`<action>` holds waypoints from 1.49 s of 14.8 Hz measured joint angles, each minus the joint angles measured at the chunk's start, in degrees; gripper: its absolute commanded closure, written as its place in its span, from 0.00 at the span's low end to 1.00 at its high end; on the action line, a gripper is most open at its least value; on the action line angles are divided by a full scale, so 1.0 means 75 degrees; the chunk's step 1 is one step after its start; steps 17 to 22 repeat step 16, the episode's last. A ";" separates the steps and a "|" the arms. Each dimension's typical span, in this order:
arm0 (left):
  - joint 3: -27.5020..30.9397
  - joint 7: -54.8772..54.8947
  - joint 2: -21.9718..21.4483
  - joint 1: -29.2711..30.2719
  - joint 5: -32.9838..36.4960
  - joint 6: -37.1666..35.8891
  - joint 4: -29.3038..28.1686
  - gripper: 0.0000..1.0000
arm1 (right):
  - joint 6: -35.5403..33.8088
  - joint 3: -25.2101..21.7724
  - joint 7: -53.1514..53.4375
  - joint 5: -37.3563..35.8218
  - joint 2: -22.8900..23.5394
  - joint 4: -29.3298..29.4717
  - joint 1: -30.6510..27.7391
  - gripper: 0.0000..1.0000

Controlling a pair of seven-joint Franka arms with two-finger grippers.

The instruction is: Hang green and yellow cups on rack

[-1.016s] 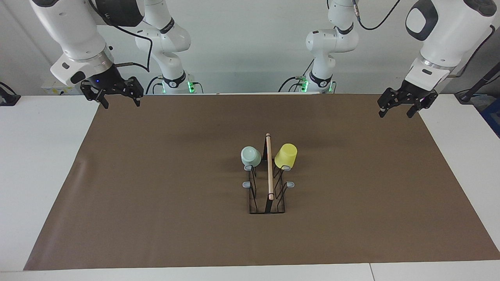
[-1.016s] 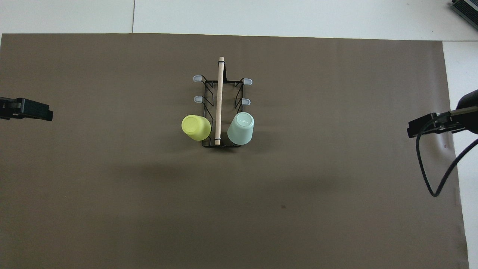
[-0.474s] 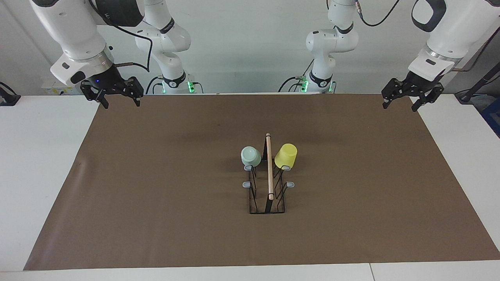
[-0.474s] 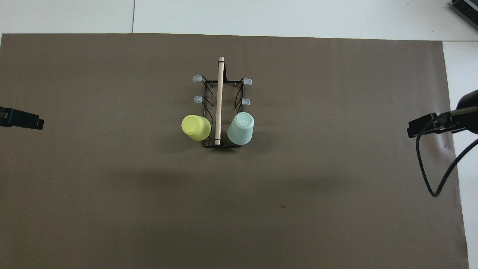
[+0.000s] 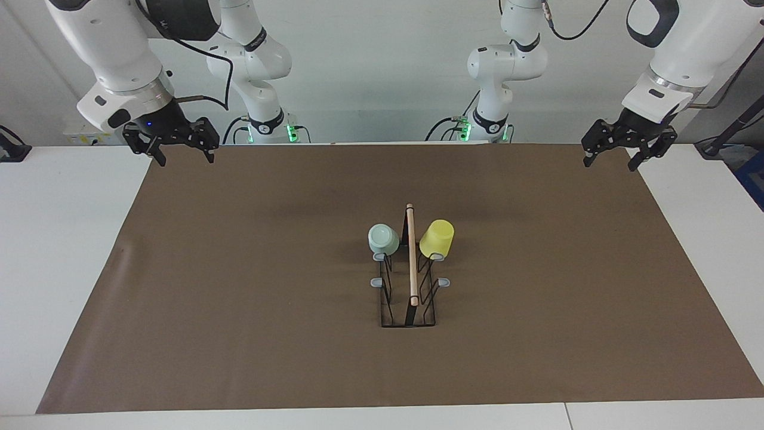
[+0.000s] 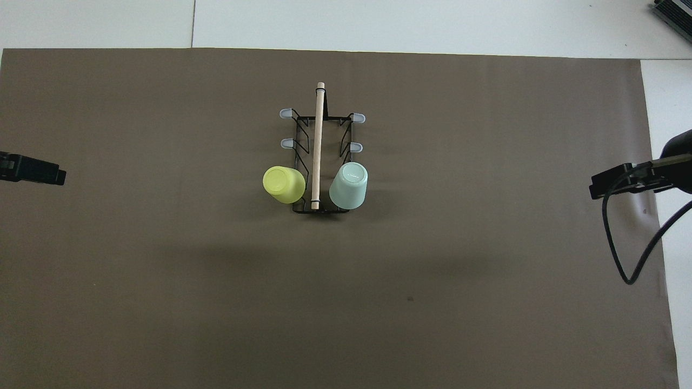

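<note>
A: Where are the cups sitting right now?

B: Both are hanging upside down on the rack (image 5: 409, 280), which is standing in the middle of the brown mat (image 5: 239, 286). The green cup (image 5: 383, 239) is sitting on the prong nearest the robots on the side toward the right arm's end of the tabletop (image 5: 59, 239). The yellow cup (image 5: 437, 238) is sitting on the matching prong on the side toward the left arm's end. The wooden rod (image 5: 410, 254) is running between them along the top of the rack.

A: Are the other prongs (image 5: 377, 282) carrying anything?

B: No, the four grey-tipped ones farther from the robots are showing bare.

A: And the claws?

B: The right claw (image 5: 170, 143) is hovering over the mat's edge at its own end, with its fingers standing wide apart and nothing between them. The left claw (image 5: 621, 149) is hovering over the mat's edge at its end, likewise spread and gripping nothing. Both are hanging well apart from the rack.

A: So which step are we looking at?

B: I am judging the hanging as done, since each cup is resting on a prong with no claw touching it. The arms are looking parked, as at the close of the job.

A: What is the next move asking for, then?

B: Very little, I am thinking: keeping both claws clear of the rack so neither cup is getting knocked off its prong.
</note>
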 measured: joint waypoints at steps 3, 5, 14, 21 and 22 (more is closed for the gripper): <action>-0.0009 -0.0189 -0.0013 -0.0172 0.0006 -0.0129 0.0091 0.00 | 0.0000 0.0000 0.0000 0.0000 0.0000 0.0000 0.0000 0.00; -0.0016 -0.0244 -0.0033 -0.0222 0.0007 -0.0176 0.0091 0.00 | 0.0000 0.0000 0.0000 0.0000 0.0000 0.0000 0.0000 0.00; 0.0063 -0.0260 -0.0057 -0.0224 0.0017 -0.0329 0.0090 0.00 | 0.0000 0.0000 0.0000 0.0000 0.0000 0.0000 0.0000 0.00; 0.0075 -0.0260 -0.0057 -0.0222 0.0018 -0.0332 0.0090 0.00 | 0.0000 0.0000 0.0000 0.0000 0.0000 0.0000 0.0000 0.00; 0.0075 -0.0260 -0.0057 -0.0222 0.0018 -0.0332 0.0090 0.00 | 0.0000 0.0000 0.0000 0.0000 0.0000 0.0000 0.0000 0.00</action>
